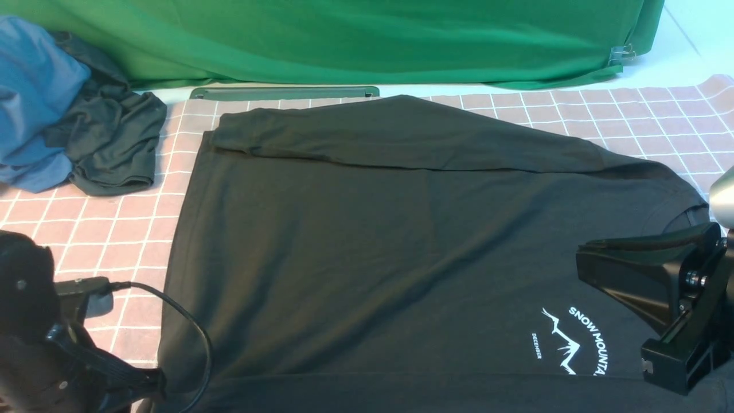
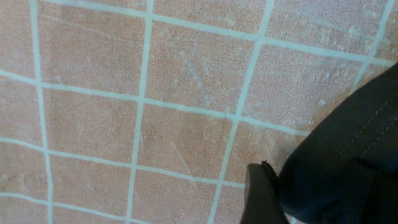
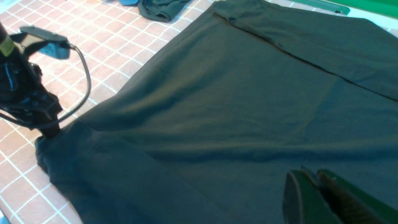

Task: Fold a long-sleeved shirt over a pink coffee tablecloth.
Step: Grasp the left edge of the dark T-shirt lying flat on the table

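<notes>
Long-sleeved shirt (image 1: 373, 241) lies flat, chest up, on the pink coffee tablecloth (image 1: 114, 229) and covers most of its middle. One sleeve (image 1: 373, 132) is folded across the far edge of the body. The white print (image 1: 573, 338) sits at the near right, with the collar toward the right side. Left pincer (image 3: 48, 134) is at the shirt's near-left hem corner, where the cloth bunches up to it. In the left wrist view one finger (image 2: 258, 196) presses against the hem and the other is hidden by cloth, so I cannot tell whether the hem is clamped. Right pincer (image 3: 307, 174) is over the shirt near the collar, jaws drawn together; whether cloth is pinched between them is unclear. At the far left of the counter, a blue garment (image 1: 28, 97) and a smaller dark garment (image 1: 114, 137) lie heaped, touching each other and apart from the shirt. A green cloth (image 1: 344, 40) hangs behind.
</notes>
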### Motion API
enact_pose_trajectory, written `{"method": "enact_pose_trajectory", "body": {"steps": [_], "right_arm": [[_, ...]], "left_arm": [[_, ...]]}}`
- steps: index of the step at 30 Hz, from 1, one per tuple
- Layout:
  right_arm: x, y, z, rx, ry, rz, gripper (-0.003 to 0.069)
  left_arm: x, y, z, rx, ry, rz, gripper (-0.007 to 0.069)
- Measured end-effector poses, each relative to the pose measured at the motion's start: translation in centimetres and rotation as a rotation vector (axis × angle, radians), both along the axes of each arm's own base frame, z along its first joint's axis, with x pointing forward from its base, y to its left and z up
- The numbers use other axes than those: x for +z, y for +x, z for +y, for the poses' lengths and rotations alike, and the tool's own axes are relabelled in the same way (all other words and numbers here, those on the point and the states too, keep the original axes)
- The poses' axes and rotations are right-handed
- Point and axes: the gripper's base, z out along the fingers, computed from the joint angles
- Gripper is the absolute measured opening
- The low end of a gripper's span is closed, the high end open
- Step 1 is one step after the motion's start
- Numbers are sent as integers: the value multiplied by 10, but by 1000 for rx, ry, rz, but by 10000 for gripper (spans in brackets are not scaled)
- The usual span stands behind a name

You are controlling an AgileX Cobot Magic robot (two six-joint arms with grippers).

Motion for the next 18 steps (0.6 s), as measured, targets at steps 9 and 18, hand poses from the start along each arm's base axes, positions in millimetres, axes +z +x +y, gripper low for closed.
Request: {"method": "enact_pose_trajectory", "body": {"steps": [9,18], "right_arm": [[0,0,0,0,0,0,91],[0,0,0,0,0,0,91]], "left_arm": [[-16,8,-3,20,-23,46,408],[-26,12,-7,5,-46,106,128]]}}
